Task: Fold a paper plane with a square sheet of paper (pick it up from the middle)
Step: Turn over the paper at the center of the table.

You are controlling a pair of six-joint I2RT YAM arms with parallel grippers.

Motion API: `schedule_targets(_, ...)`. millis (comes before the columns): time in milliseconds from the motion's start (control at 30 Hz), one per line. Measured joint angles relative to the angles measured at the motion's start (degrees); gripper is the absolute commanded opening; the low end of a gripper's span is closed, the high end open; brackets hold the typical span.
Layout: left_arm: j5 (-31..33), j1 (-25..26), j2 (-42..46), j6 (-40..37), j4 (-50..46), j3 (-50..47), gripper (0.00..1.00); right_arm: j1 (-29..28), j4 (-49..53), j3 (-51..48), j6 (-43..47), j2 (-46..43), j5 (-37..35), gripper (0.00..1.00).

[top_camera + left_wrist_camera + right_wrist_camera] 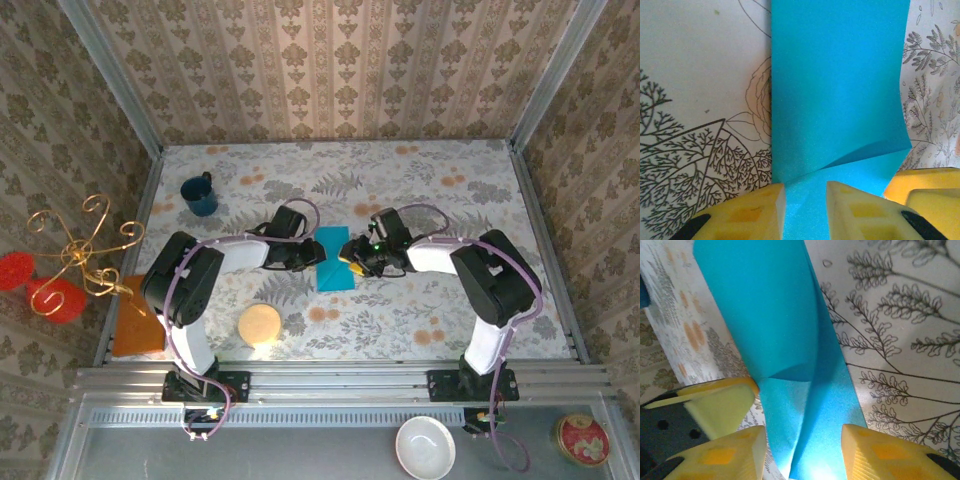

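Note:
The square sheet of paper [331, 272] lies on the flowered table as a turquoise strip, folded over on itself, between my two grippers. In the left wrist view the paper [840, 90] shows a raised flap and a slanting crease. My left gripper [805, 202] stands part open at its left edge, yellow fingers [742, 215] apart with bare paper between them. In the right wrist view the paper [775, 320] runs away from my right gripper [802, 452], which is part open and over its right edge. The two grippers [318, 255] [350, 256] face each other over the middle of the sheet.
A dark blue mug [200, 195] stands at the back left. A round tan disc [260, 324] and an orange mat [135, 322] lie front left. A gold wire stand [85, 250] is at the left edge of the table. A white bowl [425, 446] sits below the rail.

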State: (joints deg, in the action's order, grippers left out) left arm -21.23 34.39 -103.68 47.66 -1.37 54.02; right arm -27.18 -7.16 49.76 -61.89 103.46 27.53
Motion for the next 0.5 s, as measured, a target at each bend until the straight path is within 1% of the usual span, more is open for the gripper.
schedule_targets(267,-0.83,-0.42,-0.26,-0.02,0.57,-0.04,0.29,-0.85,-0.02,1.14,-0.55,1.29,-0.13,0.32)
schedule_targets(500,-1.46,-0.74,-0.33,-0.02,1.05,-0.37,0.28,-1.36,-0.39,2.95,-0.44,3.17,-0.04,0.28)
